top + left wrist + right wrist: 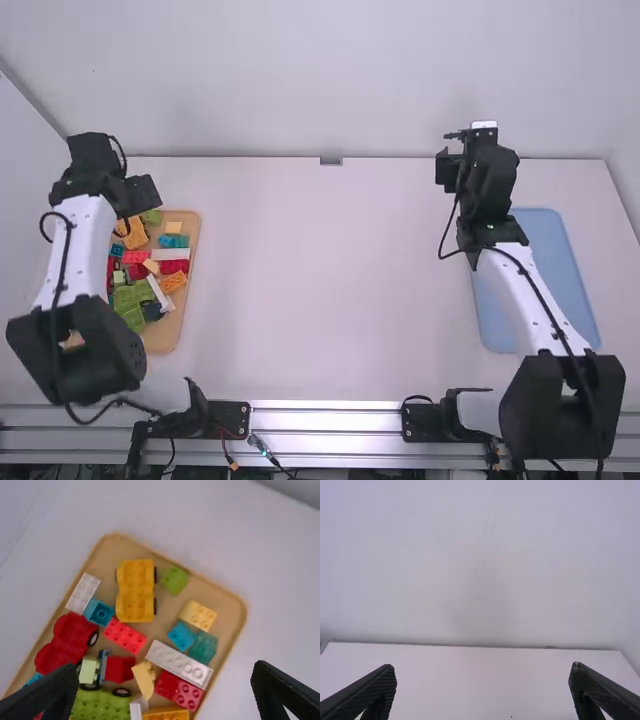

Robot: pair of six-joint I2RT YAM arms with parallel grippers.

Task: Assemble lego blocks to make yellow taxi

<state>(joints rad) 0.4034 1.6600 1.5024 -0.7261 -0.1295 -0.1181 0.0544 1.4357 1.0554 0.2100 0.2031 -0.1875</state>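
My left gripper (136, 196) hangs over the upper part of the brick tray (188, 318). Seen from its wrist, the left gripper (165, 672) is open with nothing held, above the tray (234, 611). A yellow wheeled base (135, 591) lies there beside a green brick (174, 579); a light orange brick (198, 615), a long white brick (179, 663) and an orange brick (167, 714) lie among others. At the table's far right, my right gripper (456, 150) is raised; in its wrist view the right gripper (482, 670) stands open and holds nothing.
A blue tray (555, 270) lies on the right side of the table, partly under the right arm. Bare white table (320, 290) stretches between the trays. A wall (320, 80) rises behind the far edge.
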